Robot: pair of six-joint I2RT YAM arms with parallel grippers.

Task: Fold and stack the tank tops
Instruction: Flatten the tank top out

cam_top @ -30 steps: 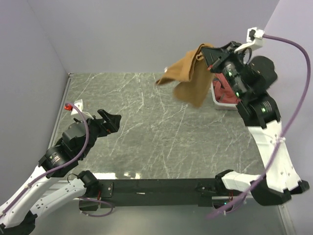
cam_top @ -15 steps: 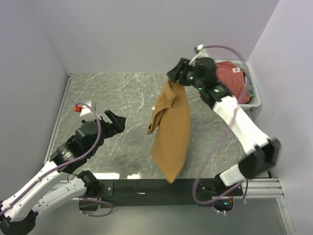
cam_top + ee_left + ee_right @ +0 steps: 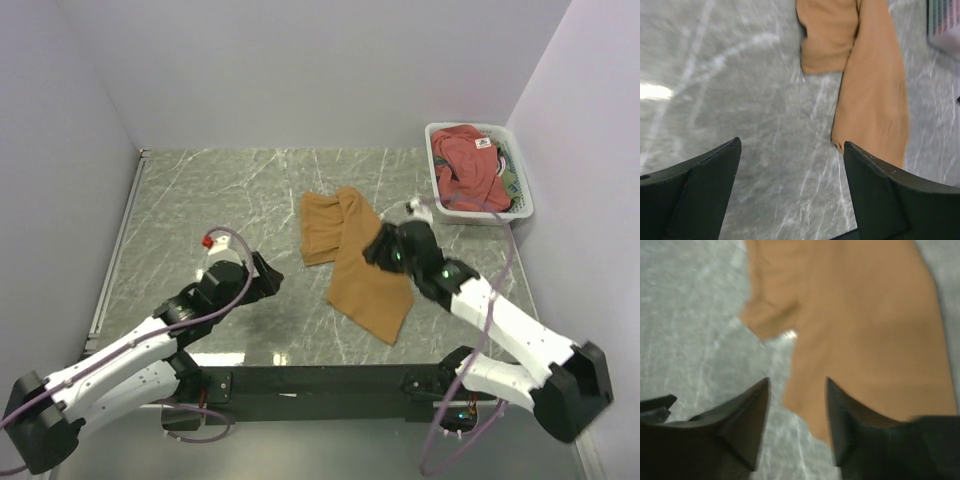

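Tan top (image 3: pixel 355 265) is lying on the table (image 3: pixel 230 190), about the middle. It's long and rumpled, with one flap doubled over at the far left side. My right gripper (image 3: pixel 378 246) sits over its right edge, jaws parted and nothing between them. The wrist cam just shows cloth under the fingers (image 3: pixel 747 415), and I can't tell if they touch it. Left gripper (image 3: pixel 272 275) is spread wide and holding nothing, over bare marble just left of the top. Red top (image 3: pixel 470 160) is bunched up in the basket (image 3: pixel 522 207) at the far right corner, well apart.
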